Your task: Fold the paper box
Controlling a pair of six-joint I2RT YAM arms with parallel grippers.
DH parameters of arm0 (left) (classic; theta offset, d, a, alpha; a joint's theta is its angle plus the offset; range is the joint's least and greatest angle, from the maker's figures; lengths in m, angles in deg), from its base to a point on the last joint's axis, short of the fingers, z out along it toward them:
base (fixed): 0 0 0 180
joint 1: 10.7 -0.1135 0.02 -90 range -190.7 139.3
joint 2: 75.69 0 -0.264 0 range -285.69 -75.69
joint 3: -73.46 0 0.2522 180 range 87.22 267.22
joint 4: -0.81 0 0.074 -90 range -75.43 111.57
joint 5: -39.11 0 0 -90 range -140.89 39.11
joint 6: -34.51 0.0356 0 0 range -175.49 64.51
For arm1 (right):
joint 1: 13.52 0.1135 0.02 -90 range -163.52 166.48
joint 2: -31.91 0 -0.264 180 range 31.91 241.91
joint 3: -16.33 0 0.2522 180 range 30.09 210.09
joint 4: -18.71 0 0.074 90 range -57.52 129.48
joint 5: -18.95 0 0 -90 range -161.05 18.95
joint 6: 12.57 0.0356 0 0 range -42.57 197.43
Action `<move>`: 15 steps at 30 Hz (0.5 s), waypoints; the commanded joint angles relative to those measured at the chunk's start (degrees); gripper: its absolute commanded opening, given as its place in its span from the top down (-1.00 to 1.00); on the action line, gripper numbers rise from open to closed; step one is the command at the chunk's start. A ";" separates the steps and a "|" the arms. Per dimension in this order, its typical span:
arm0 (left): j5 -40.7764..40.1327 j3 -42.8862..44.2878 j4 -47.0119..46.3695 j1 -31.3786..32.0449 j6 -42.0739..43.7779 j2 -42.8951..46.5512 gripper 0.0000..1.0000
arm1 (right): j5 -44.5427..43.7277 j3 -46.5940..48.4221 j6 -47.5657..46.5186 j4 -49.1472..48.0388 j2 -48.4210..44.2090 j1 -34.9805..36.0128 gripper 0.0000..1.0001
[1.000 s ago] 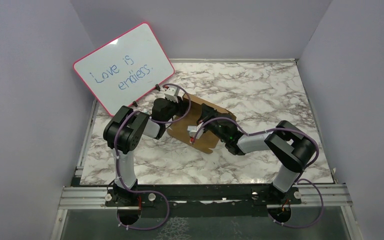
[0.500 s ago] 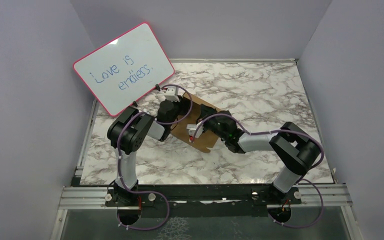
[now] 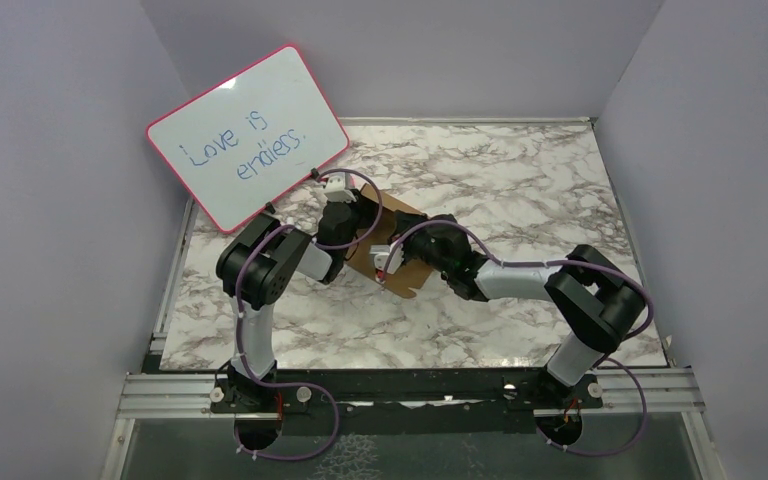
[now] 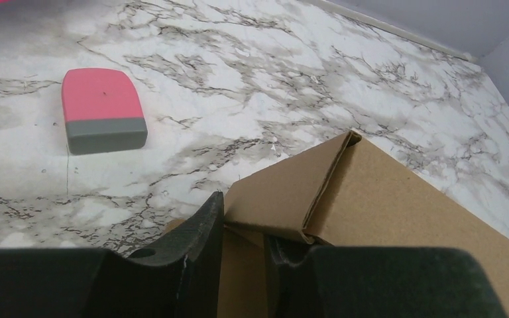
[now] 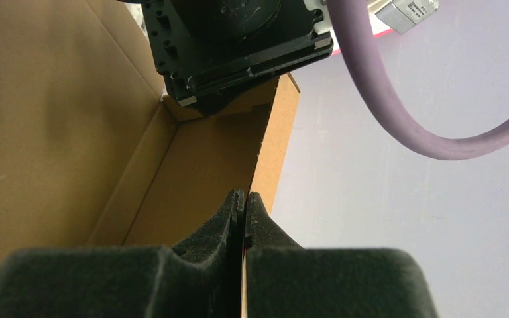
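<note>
box [image 3: 407, 278] now stands narrower, wall pulled up: fold advancing. right pincer [image 5: 244, 205] clamped on wall; left pincer [image 4: 244, 222] closing around flap.

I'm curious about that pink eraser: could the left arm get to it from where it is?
Probably yes: only bare marble lies between the left fingers and the eraser, though they are busy at the paper box flap.
</note>
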 commanded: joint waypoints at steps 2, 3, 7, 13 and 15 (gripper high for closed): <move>-5.20 1.71 -6.05 -1.80 -0.44 -0.14 0.64 | -0.42 -1.41 3.34 7.90 1.24 0.74 0.90; -4.51 0.90 -6.93 -1.80 -0.37 0.07 0.68 | -0.87 -1.50 3.46 6.79 1.42 0.74 0.91; -2.50 -2.33 -11.28 -1.72 0.28 1.53 0.81 | -2.53 -1.22 3.76 5.90 1.12 0.65 0.91; 1.08 -6.09 -11.23 -1.71 -0.26 5.86 0.94 | 1.48 2.78 8.56 16.98 -2.14 0.62 0.90; 2.48 -7.65 -8.73 -1.71 -1.17 8.73 0.94 | 2.90 4.68 11.16 22.78 -3.48 0.65 0.90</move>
